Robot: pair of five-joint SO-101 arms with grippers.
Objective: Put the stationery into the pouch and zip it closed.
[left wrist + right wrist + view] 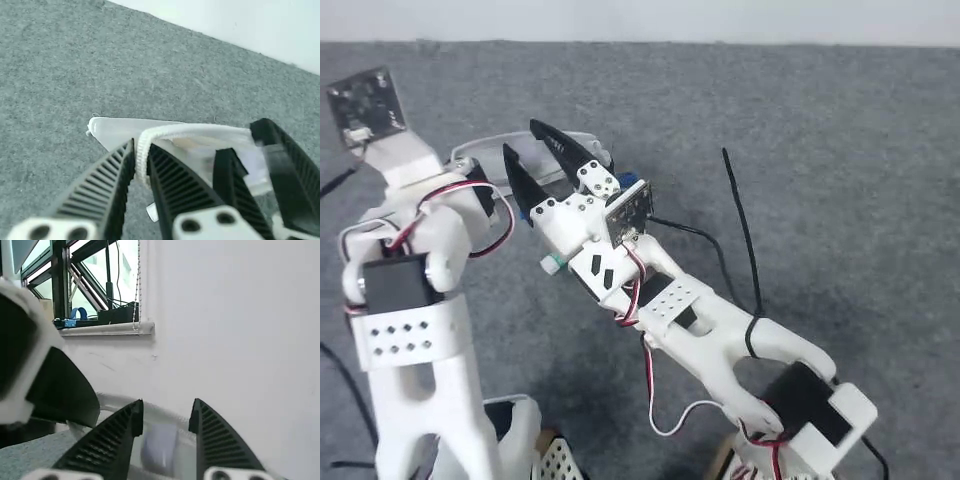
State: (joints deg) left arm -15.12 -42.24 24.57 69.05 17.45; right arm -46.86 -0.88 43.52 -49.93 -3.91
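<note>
Translucent plastic pouch (120, 131) with a white toothed zip band (200, 131) is held above the grey felt-covered bench (840, 140) in front of both arms. The left gripper (141, 150) pinches the zip band: its black ribbed fingers are pressed nearly together with the band between them. The right gripper (519, 136) hangs over the pouch with its fingers spread and nothing in them.

Hazard 1: the left pinch takes only a narrow strip of band near the fingertips. In my judgement, any pull along the zip by the right arm could drag the band out of the pinch. The pouch would then drop to the felt.

Hazard 2: the two sets of fingers stand near each other over the pouch. A small error in descent could knock the right fingers against the left ones.

Hazard 3: I cannot tell where the slider sits, nor whether the mouth is open. Closing on the wrong spot would grip film only.

Orientation: in the high view the long axis runs across the bench, left to right. The zip edge appears uppermost. The pinch lies nearer the end toward the left arm.
</note>
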